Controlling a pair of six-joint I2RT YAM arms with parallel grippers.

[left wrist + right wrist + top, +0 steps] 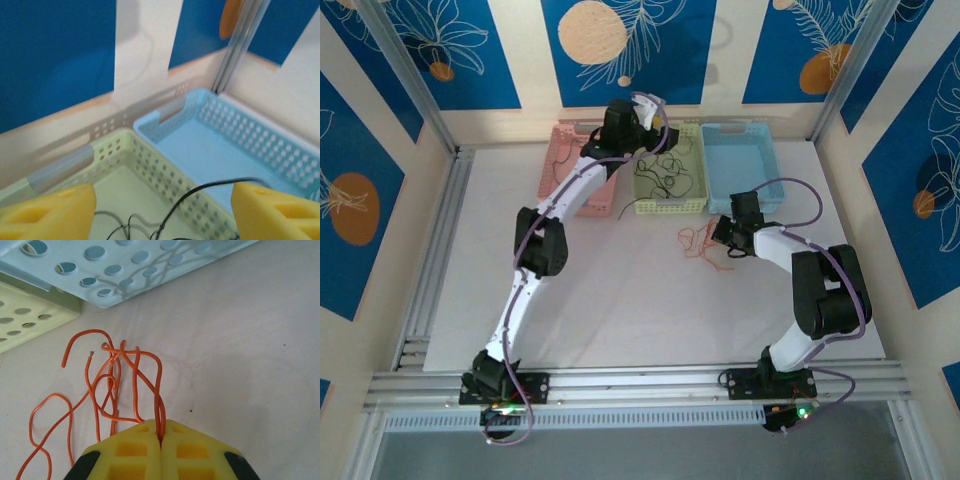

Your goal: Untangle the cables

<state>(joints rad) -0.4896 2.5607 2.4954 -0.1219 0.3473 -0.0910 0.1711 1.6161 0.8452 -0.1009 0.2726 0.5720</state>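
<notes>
**Orange cable pinched on the table, black ones in the green basket**

We looked down on a white table bordered by an aluminium frame. Around it stood walls of blue panels with pale leaf drawings and orange discs. Three baskets stood side by side along the far edge: a pink basket, a green basket and a blue basket.

The black cables lay squiggled inside the green basket. The orange cable lay in loose loops on the bare table, just in front of the green and blue baskets.

The right gripper had its yellow pads pressed together on a strand of the orange cable, low over the table. The left gripper hung above the green basket with its pads spread wide.

The left arm hid much of the pink basket and the green basket's far corner. From above we could not count the black cables or see where they crossed. In the left wrist view one black strand arched toward the right-hand pad, and we could not tell whether it touched. The rest of that strand ran off the bottom edge. In the right wrist view the orange loops were cut off at the lower left, and the pads hid the gripped part.
</notes>
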